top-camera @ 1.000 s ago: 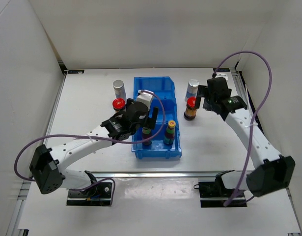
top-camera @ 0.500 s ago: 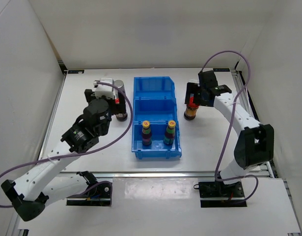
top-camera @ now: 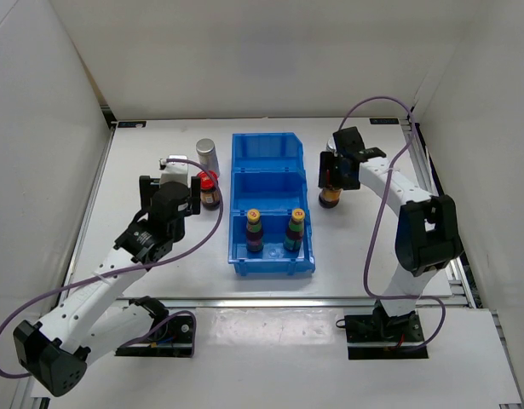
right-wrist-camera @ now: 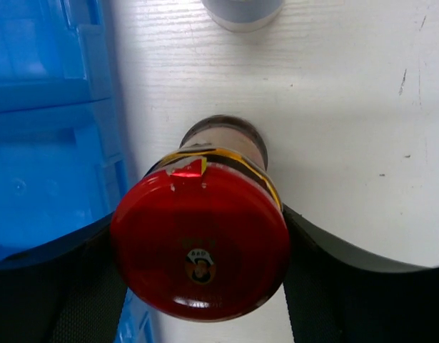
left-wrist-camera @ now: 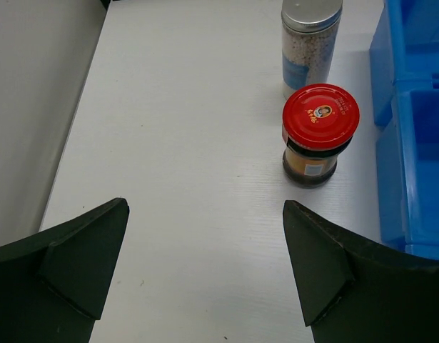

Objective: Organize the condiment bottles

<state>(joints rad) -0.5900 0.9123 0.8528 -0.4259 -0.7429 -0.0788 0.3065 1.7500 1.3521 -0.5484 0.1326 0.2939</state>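
My right gripper (right-wrist-camera: 201, 264) is shut on the red cap of a dark condiment bottle (right-wrist-camera: 201, 246), which stands on the table just right of the blue bin (right-wrist-camera: 41, 107). From above, that bottle (top-camera: 331, 195) sits under my right gripper (top-camera: 333, 173). A silver-topped bottle's base (right-wrist-camera: 242, 11) lies just beyond it. My left gripper (left-wrist-camera: 205, 264) is open over bare table, short of a second red-capped bottle (left-wrist-camera: 320, 118) and a silver-topped one (left-wrist-camera: 311, 43) behind it. Two yellow-capped bottles (top-camera: 255, 230) (top-camera: 295, 228) stand in the bin's front compartment.
The blue three-compartment bin (top-camera: 266, 153) sits at the table's centre, and its wall (left-wrist-camera: 419, 143) runs just right of the left-hand bottles. White enclosure walls ring the table. Purple cables arc over both arms.
The right gripper lowered onto the red-capped bottle and closed on its cap. The left arm swung out of the bin to the left side and now faces the left-hand bottles.
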